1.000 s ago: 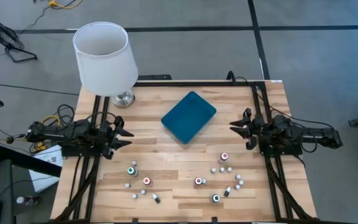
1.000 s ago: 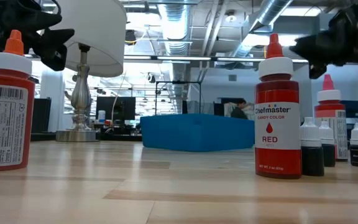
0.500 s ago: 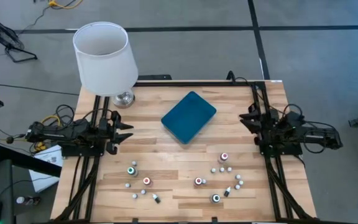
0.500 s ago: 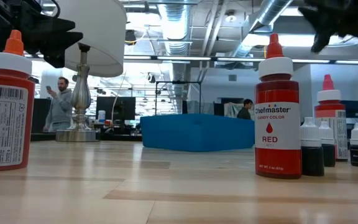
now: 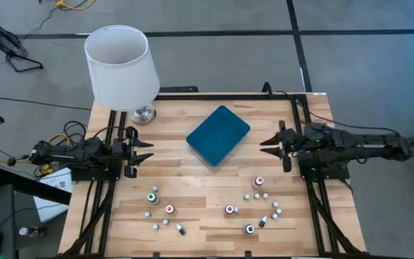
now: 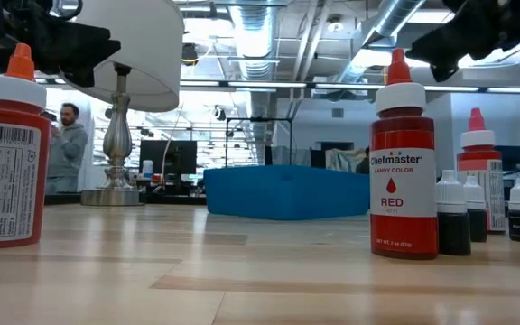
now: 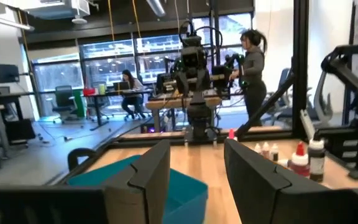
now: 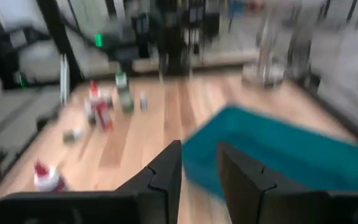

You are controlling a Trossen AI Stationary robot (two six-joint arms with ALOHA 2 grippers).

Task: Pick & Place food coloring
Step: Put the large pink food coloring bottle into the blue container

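Right, both arms hover above the table (image 5: 214, 180) with nothing held: the left pincer (image 5: 141, 150) has its fingers spread, and the right pincer (image 5: 273, 144) has its fingers apart too, beside the teal tray (image 5: 218, 134). The food coloring (image 5: 228, 209) bottles stand scattered along the near edge, well apart from that tray. The danger, I'd say: tightly clustered little bottles, so one reach could topple neighbours. The tray looks empty.

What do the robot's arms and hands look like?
Both arms are black and chunky. The left hand and right hand each end in two flat, dark, angular fingers, like pincers. Thin black cables run along the arms, and a yellow cable lies by the left arm's base.
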